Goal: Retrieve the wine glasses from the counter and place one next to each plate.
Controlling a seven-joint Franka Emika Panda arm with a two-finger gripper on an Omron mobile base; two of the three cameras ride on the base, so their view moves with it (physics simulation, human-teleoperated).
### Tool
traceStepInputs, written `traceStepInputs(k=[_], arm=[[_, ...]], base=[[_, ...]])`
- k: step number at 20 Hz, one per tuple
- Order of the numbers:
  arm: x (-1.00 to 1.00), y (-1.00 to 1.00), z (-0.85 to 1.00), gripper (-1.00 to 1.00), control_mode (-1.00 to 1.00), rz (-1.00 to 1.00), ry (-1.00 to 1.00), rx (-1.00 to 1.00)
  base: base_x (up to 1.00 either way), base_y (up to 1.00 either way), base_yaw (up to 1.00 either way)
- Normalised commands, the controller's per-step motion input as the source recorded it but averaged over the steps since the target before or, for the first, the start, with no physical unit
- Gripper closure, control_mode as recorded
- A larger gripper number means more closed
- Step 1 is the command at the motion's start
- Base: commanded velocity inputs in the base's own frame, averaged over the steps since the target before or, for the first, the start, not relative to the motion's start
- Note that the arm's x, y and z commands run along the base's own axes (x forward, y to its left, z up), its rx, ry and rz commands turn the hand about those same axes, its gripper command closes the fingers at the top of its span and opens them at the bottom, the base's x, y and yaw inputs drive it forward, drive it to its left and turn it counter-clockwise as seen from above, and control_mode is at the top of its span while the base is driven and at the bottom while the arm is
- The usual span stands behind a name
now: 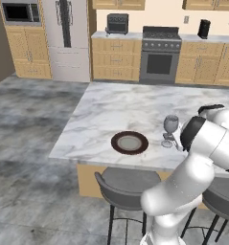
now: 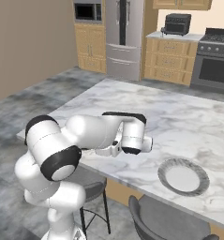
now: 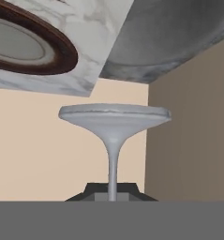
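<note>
Left base view shows a greyish-purple translucent stemmed wine glass (image 1: 170,130) standing upright over the white-and-grey veined marble surface (image 1: 116,107) near its front edge, just to the right of a round dark brown-black plate with a pale centre (image 1: 130,142). Glass and plate are near but not touching. The white arm's dark wrist sits right beside the glass on its right side, and the hand itself is partly hidden behind that joint. Whether the foot rests on the marble or hangs just above it cannot be told.

Hand view looks along the thin stem of the glass (image 3: 112,161), with the round foot (image 3: 114,117) spread across the middle of the frame. The stem runs down between the 2 dark finger tips (image 3: 125,191) of the jaws (image 3: 112,194), which are closed on it. The dark plate (image 3: 29,44) lies on the marble (image 3: 97,28) at the upper left of that view, close to the slab's corner.

Right base view shows 1 light grey-white round plate (image 2: 183,176) lying flat near the front edge of the same surface (image 2: 179,122), well apart from the arm's wrist, with a grey stool seat (image 2: 172,220) below that edge.
</note>
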Motion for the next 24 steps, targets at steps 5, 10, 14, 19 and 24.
traceStepInputs(k=[5, 10, 14, 19, 24], arm=[[0.05, 0.00, -0.16, 1.00, -1.00, 0.00, 0.00, 0.00], [0.01, 0.00, -0.12, 1.00, -1.00, 0.00, 0.00, 0.00], [0.00, 0.00, -0.10, 1.00, -1.00, 0.00, 0.00, 0.00], [0.02, 0.00, -0.09, 1.00, -1.00, 0.00, 0.00, 0.00], [0.12, 0.00, -0.09, 1.00, -1.00, 0.00, -0.02, 0.00]], base=[[0.00, 0.00, 0.00], [0.00, 0.00, 0.00], [0.00, 0.00, 0.00], [0.00, 0.00, 0.00], [0.00, 0.00, 0.00]])
